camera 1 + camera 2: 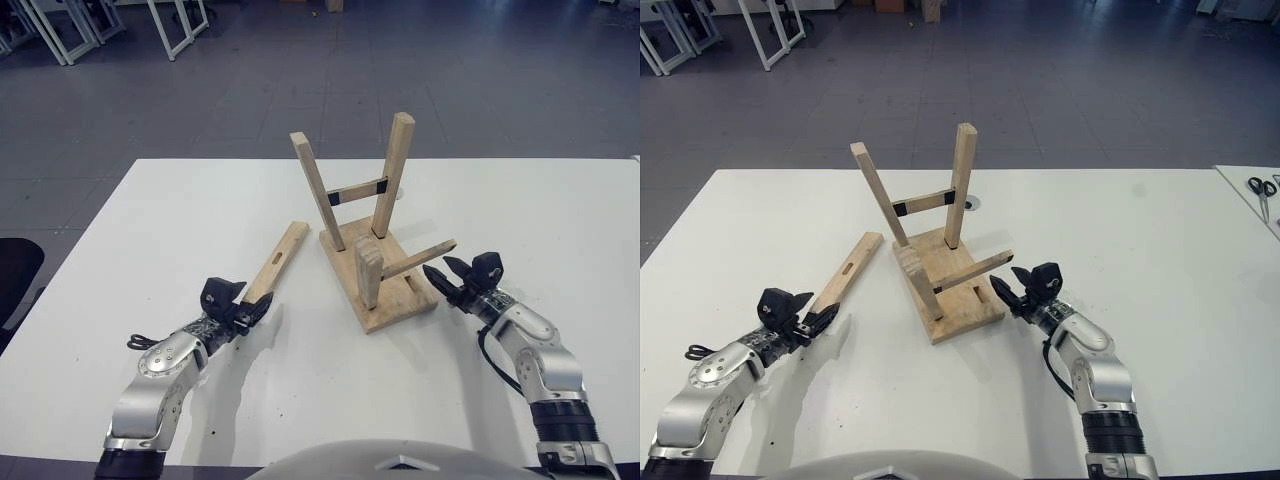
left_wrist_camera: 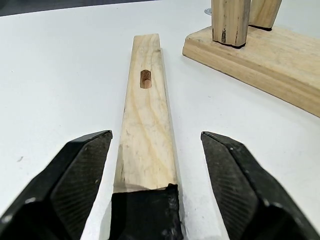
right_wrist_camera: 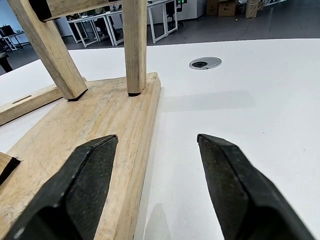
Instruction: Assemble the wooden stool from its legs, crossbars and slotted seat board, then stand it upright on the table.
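1. State. The left end effector [image 1: 256,310] is open, its fingers [image 2: 82,165] on either side of the near end of the loose leg [image 1: 279,257] and touching nothing. The right end effector [image 1: 440,275] is also open and empty, just beside the right edge of the seat board [image 1: 395,300].
2. Location of parts. The seat board lies flat on the surface [image 1: 150,230], underside up. Two legs [image 1: 313,190] [image 1: 393,175] stand in it, joined by a taped crossbar [image 1: 357,191]. A third leg [image 1: 367,268] stands nearer, with a second crossbar [image 1: 420,258] projecting free toward the right end effector. The loose leg lies flat beside the board's left edge.
3. Step in hand (judged): grasp the loose leg for fitting as the fourth leg.
4. Close squarely on the leg's two long side faces, with the leg centred between the fingers, so that it does not twist.
5. Grip short of the slot [image 2: 145,78]; that opening likely has to receive the free crossbar end.
6. Steady the seat board with the right end effector during insertion, since the standing legs may lever it.
7. Hard to make out:
   - A black block at the leg's near end in the left wrist view: tape or hardware, cannot tell.
   - The seat slot for the fourth leg: not clearly visible.
   - How deep the standing legs are seated: hidden in the joints.
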Robot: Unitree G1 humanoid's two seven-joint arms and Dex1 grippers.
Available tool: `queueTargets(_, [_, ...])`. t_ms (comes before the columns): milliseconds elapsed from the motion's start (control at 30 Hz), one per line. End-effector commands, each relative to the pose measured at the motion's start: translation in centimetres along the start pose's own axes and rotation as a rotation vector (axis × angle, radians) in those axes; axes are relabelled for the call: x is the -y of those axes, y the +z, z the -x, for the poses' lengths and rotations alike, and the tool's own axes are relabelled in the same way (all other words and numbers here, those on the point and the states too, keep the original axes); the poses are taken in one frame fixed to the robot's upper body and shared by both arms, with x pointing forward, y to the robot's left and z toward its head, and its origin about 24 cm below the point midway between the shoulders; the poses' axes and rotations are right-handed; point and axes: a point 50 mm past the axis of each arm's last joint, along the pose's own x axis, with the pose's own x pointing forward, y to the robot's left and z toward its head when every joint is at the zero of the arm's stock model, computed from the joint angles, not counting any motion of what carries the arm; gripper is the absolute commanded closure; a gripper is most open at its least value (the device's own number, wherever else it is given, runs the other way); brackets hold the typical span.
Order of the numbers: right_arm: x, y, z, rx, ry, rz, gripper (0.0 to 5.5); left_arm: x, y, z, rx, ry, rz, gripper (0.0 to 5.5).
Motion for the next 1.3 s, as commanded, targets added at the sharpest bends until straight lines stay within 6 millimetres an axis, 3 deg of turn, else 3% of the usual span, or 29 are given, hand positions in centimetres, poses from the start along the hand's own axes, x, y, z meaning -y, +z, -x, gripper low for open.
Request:
queueTargets(33, [0.2, 0.2, 0.3, -0.005, -0.008, 0.01, 2.57, -0.1, -0.9, -0.6, -0.04, -0.005, -0.003, 2.2])
queueTargets(200, [0.7, 0.3, 0.6, -0.014, -0.03, 0.022, 2.57, -0.1, -1.4, -1.1, -0.064, 0.004, 0.025, 2.2])
queueTargets(367, [1.9, -0.3, 1.7, -0.062, -0.097, 0.044, 2.57, -0.3, -0.3, -1.6, -0.025, 0.03, 0.012, 3.09])
queueTargets(433, [1.7, -0.8, 2.3, -0.107, -0.075, 0.058, 2.57, -1.0, 1.4, -1.9, 0.069, 0.08, 0.018, 3.4])
queueTargets(567, [0.4, -1.9, 3.0, -0.194, 0.024, 0.083, 2.57, -3.2, 7.9, -1.7, 0.417, 0.214, 0.029, 3.45])
queueTargets(667, [-2.8, -1.5, 2.2, -0.181, 0.195, 0.071, 2.57, -3.6, 14.9, -0.7, 0.702, 0.239, -0.014, 3.45])
queueTargets(733, [-5.8, -0.9, 1.3, -0.153, 0.337, 0.052, 2.57, -2.6, 19.6, 0.0, 0.861, 0.187, -0.047, 3.45])
queueTargets(800, [-8.4, -0.5, 0.8, -0.128, 0.448, 0.023, 2.57, -1.0, 23.1, 0.7, 0.969, 0.108, -0.071, 3.45])
queueTargets(867, [-9.2, -0.2, 0.6, -0.112, 0.471, 0.01, 2.57, 0.7, 25.1, 1.2, 1.016, 0.02, -0.096, 3.45])
queueTargets(967, [-7.8, 1.2, 1.0, -0.076, 0.421, 0.001, 2.57, 1.8, 26.3, 1.7, 1.033, -0.031, -0.098, 3.45])
queueTargets(1133, [-4.1, 2.3, 2.2, -0.092, 0.247, 0.108, 2.57, 1.4, 26.4, 2.0, 1.032, -0.009, -0.103, 3.45])
queueTargets(1233, [-2.2, 0.8, 2.6, -0.194, 0.14, 0.201, 2.57, 3.3, 26.6, 2.1, 1.001, -0.146, -0.126, 3.45])
queueTargets(1300, [-1.9, -0.8, 2.8, -0.268, 0.152, 0.24, 2.57, 5.5, 26.6, 2.2, 0.973, -0.292, -0.138, 3.45])
